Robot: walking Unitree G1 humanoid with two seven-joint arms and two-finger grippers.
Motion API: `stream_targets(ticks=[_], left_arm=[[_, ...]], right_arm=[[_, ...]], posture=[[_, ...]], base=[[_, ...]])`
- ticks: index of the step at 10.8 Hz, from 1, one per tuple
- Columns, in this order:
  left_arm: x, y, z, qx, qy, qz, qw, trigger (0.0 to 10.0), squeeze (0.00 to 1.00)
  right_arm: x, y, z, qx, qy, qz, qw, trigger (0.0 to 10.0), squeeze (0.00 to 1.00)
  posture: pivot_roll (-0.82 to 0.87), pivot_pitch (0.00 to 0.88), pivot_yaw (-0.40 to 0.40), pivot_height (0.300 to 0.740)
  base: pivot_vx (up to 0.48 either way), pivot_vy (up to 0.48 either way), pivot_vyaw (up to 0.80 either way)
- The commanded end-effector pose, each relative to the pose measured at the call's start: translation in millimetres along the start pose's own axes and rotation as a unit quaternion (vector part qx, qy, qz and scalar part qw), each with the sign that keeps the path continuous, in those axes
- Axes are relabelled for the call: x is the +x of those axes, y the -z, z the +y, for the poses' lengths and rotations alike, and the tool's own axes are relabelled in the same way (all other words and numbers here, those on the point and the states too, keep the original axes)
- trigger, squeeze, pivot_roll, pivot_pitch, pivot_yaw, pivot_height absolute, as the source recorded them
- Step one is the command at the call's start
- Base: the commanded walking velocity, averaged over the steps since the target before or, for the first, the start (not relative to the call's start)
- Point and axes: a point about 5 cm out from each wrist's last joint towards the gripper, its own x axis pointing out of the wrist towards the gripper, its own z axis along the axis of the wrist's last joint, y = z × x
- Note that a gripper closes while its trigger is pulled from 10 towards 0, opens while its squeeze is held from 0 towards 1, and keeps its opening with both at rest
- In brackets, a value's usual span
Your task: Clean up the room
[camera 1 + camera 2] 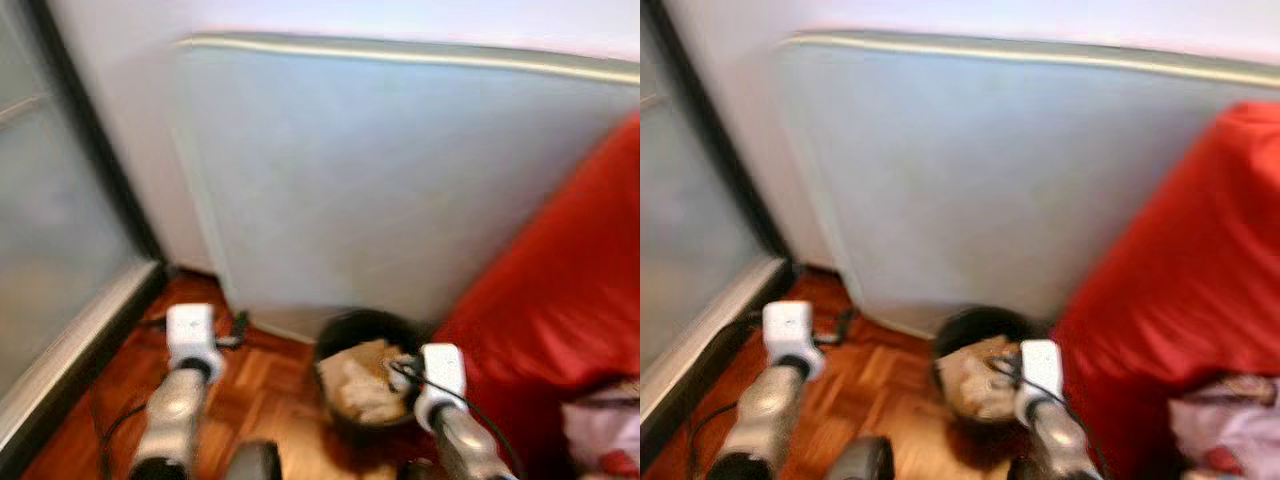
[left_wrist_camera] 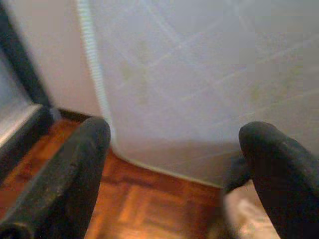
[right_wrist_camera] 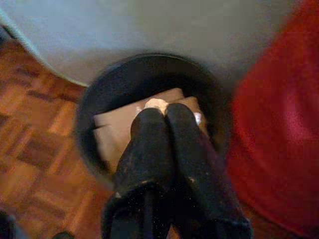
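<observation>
A round black bin (image 3: 99, 84) stands on the wooden floor between an upright pale mattress and a red cover. Brown paper or card (image 3: 114, 129) lies inside it, and the bin (image 1: 345, 335) also shows in the head views. My right gripper (image 3: 162, 112) hangs just above the bin's opening with its fingers pressed together. A small pale bit shows at their tips; I cannot tell if it is held. My left gripper (image 2: 174, 134) is open and holds nothing, above the parquet, facing the mattress's lower corner. All views are blurred.
The pale mattress (image 1: 400, 180) leans against the wall straight ahead. A red cover (image 1: 560, 300) drapes down on the right, with a pinkish-white cloth (image 1: 600, 430) at its lower edge. A frosted glass door (image 1: 50, 220) with a dark frame runs along the left. A black cable (image 1: 235, 325) lies by the skirting.
</observation>
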Motion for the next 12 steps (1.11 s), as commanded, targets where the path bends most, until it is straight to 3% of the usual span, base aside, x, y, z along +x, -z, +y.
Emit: stream_targets(ticks=[1,7,9,12], left_arm=[[-1.8,-1,10.7,0.007,-0.013,0.003,1.000,10.0,0.00],[-1.9,-1,10.9,0.004,-0.014,0.003,1.000,10.0,0.00],[-1.0,-3,8.5,0.002,-0.011,-0.003,1.000,10.0,0.00],[4.6,-19,11.2,0.008,-0.011,-0.028,1.000,10.0,0.00]], right_arm=[[3.0,-5,8.1,0.003,-0.011,-0.010,1.000,10.0,0.00],[4.9,-8,13.3,-0.003,-0.029,-0.014,0.999,10.0,0.00],[-0.1,11,12.9,-0.015,-0.037,0.043,0.998,10.0,0.00],[0.6,15,16.2,-0.009,-0.041,0.070,0.997,10.0,0.00]], posture=[[0.07,0.050,-0.002,0.625],[0.07,0.053,-0.002,0.625],[0.07,0.060,0.000,0.625],[0.12,0.082,0.003,0.625]], base=[[0.311,0.000,0.00],[0.264,0.000,0.00],[0.000,0.000,0.00],[0.000,0.000,0.00]])
